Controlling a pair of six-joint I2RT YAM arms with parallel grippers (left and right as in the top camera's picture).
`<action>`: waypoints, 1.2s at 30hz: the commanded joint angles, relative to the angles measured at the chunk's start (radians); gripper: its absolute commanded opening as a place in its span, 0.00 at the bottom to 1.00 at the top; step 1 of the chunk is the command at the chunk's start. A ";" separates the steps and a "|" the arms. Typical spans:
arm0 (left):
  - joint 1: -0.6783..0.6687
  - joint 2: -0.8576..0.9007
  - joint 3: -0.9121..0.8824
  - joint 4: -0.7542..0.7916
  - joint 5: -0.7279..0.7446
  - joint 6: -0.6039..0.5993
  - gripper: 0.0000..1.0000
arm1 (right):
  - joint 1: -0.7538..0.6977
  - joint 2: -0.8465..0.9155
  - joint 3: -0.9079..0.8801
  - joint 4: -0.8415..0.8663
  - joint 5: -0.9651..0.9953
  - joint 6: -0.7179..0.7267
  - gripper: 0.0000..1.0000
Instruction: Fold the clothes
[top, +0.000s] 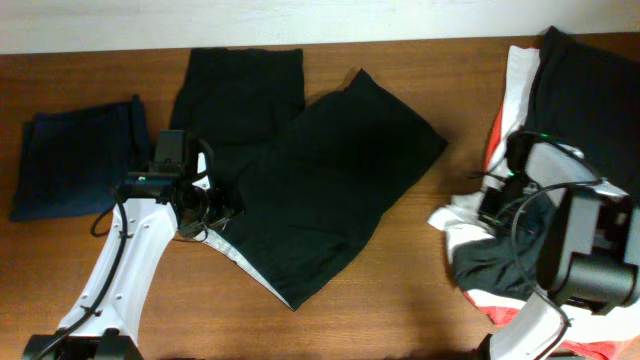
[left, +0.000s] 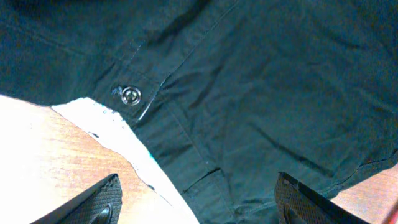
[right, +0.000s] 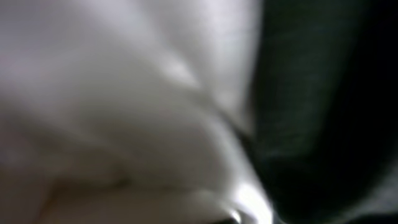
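Large black two-legged shorts (top: 320, 170) lie spread on the table centre, white lining showing at the waistband. In the left wrist view the waistband with its metal snap button (left: 130, 95) and white lining (left: 118, 134) fills the frame. My left gripper (top: 215, 205) is open over the waistband's left edge, fingers (left: 196, 208) above the cloth. My right gripper (top: 497, 205) is pressed into the pile of white, red and black clothes (top: 560, 100) at the right. Its view shows only blurred white cloth (right: 124, 112) and black cloth (right: 323, 106); its jaws are hidden.
A folded dark navy garment (top: 75, 160) lies at the far left. The wooden table (top: 400, 300) shows bare along the front. The clothes pile reaches the right edge.
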 joint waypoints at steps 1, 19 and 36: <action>-0.003 -0.009 0.004 -0.019 -0.010 0.013 0.78 | -0.171 0.033 -0.013 -0.080 0.281 0.279 0.04; -0.004 -0.009 0.002 -0.076 -0.006 0.004 0.79 | 0.221 -0.153 0.015 0.434 -0.289 -0.229 0.78; -0.004 -0.009 0.001 -0.097 -0.010 0.005 0.79 | 0.177 0.007 0.015 0.356 0.145 0.091 0.04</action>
